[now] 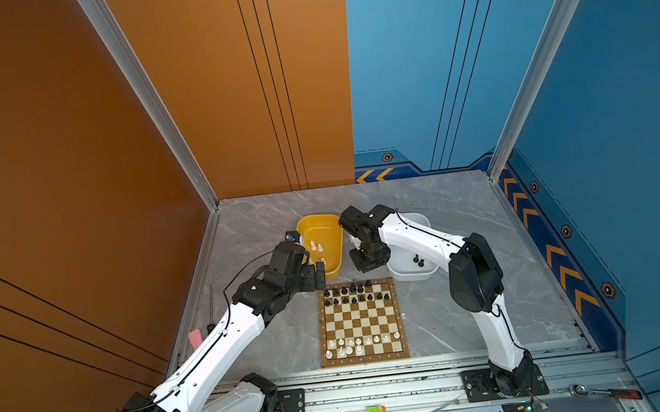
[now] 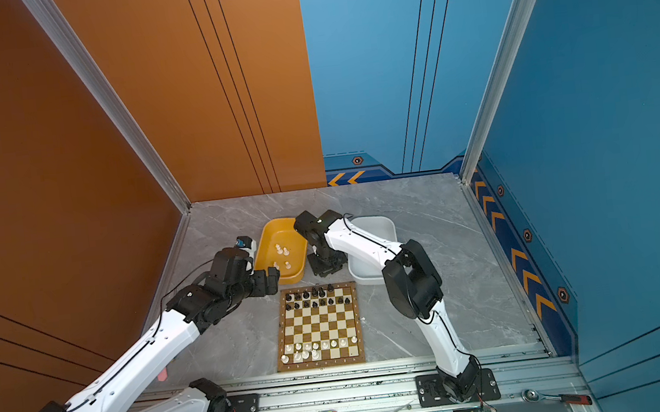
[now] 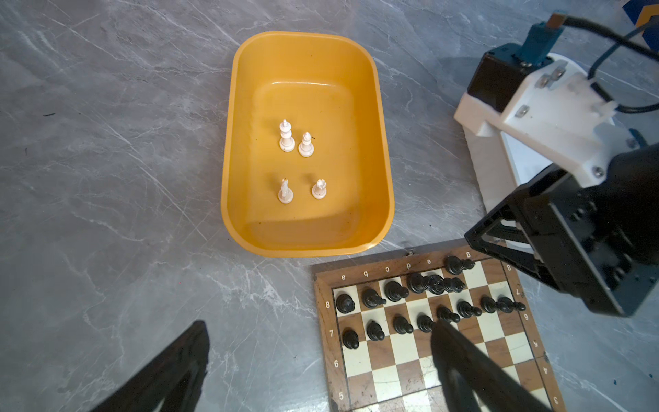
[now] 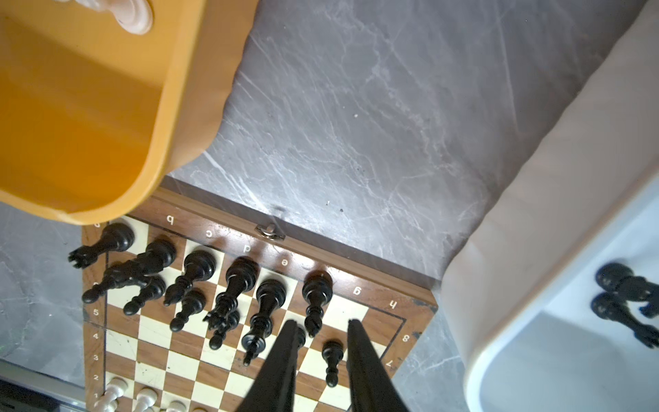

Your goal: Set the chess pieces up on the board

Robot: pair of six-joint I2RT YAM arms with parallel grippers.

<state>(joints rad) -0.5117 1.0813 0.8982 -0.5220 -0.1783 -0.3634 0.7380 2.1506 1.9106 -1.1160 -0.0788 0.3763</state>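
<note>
Board, top views: the board (image 1: 360, 323) (image 2: 318, 327) lies flat toward 6 o'clock on my bench (image 1: 264, 230).
Black pieces, top views: the black pieces (image 1: 353, 295) (image 2: 314, 299) crowd the two rows along the board's 12 o'clock edge.
White pieces, top views: the white pieces (image 1: 358, 342) (image 2: 315, 346) line the 6 o'clock edge, with the last row filled only toward 7 o'clock.
Tubs, top views: the yellow tub (image 1: 322, 225) sits at 11 o'clock off the board with a few white pieces in it. The white tub (image 1: 410, 274) sits at 1 o'clock with two black pieces in it.
Left jaws, top views: my left jaws are spread wide by the yellow tub's 7 o'clock corner.
Right jaws, top views: my right jaws point down between the tubs, at 12 o'clock off the board.
Yellow tub, left wrist: four white pieces (image 3: 286, 137) stand upright in the yellow tub (image 3: 228, 160), in two pairs.
Board, left wrist: black pieces (image 3: 395, 290) stand on rows 8 and 7, and one stands on the lettered rim between e and g.
Left jaws, left wrist: my fingers (image 3: 174, 374) are far apart with nothing between them.
Right jaws, right wrist: my fingers (image 4: 285, 356) are slightly apart and clamp nothing, above the board (image 4: 199, 360).
White tub, right wrist: two black pieces (image 4: 624, 285) sit close together in the white tub (image 4: 535, 214).
</note>
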